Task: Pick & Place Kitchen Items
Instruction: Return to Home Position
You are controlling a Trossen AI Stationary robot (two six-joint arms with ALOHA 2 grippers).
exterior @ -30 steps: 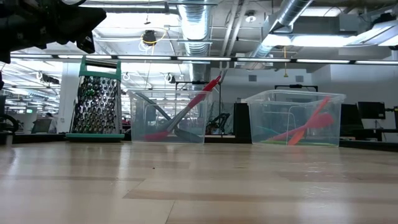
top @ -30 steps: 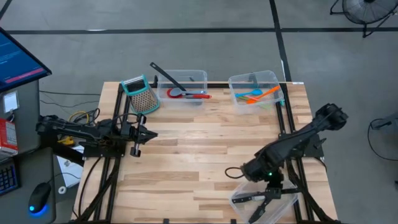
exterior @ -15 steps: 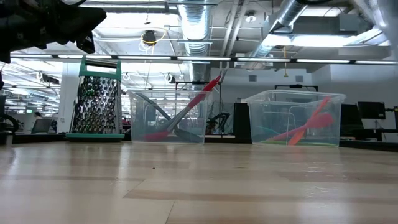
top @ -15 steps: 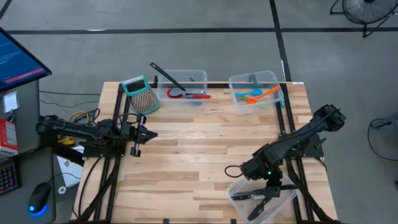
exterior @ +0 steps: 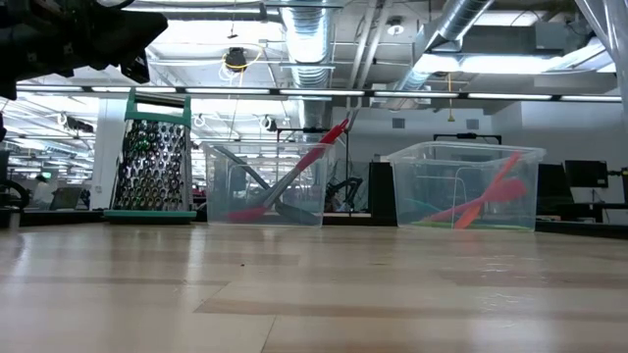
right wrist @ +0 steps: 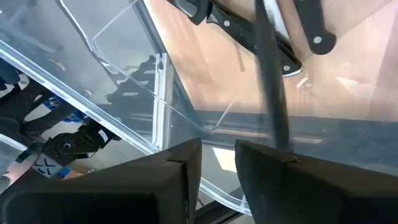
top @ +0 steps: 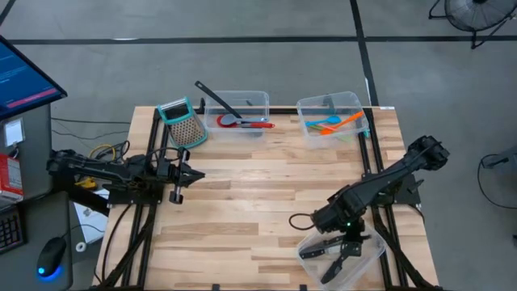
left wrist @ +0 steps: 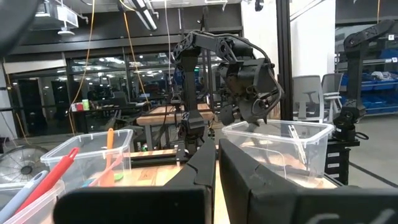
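Observation:
My right gripper [top: 343, 242] hangs slanting down over a clear bin [top: 367, 263] at the table's near right. Several black-handled knives [top: 317, 250] lie in the bin. In the right wrist view its fingers stand a little open [right wrist: 217, 155] with nothing between them. A long dark knife [right wrist: 268, 81] runs from the handles [right wrist: 249, 31] down past one fingertip. My left gripper [top: 194, 174] waits shut above the table's left side, shown also in its own view [left wrist: 217, 168]. A red-headed spatula [top: 242, 123] and a black ladle [top: 216, 99] rest in the far middle bin. My right gripper has the long dark knife [right wrist: 277, 124] right beside one fingertip [right wrist: 273, 162], outside the gap. That fingertip hides the knife's near end, so I cannot tell whether it touches. The knife lies in the bin along the fingers.
A teal-framed grater [top: 182, 121] stands at the far left. The far right bin [top: 355, 101] holds orange, blue and green utensils [top: 333, 124]. Black frame rails [top: 367, 153] run along the table's sides. Bare wood [top: 258, 194] spreads across the middle.
My right gripper has tipped slightly over the near-right bin, staying in place. The dark knife below it lies a little differently in the bin than before.

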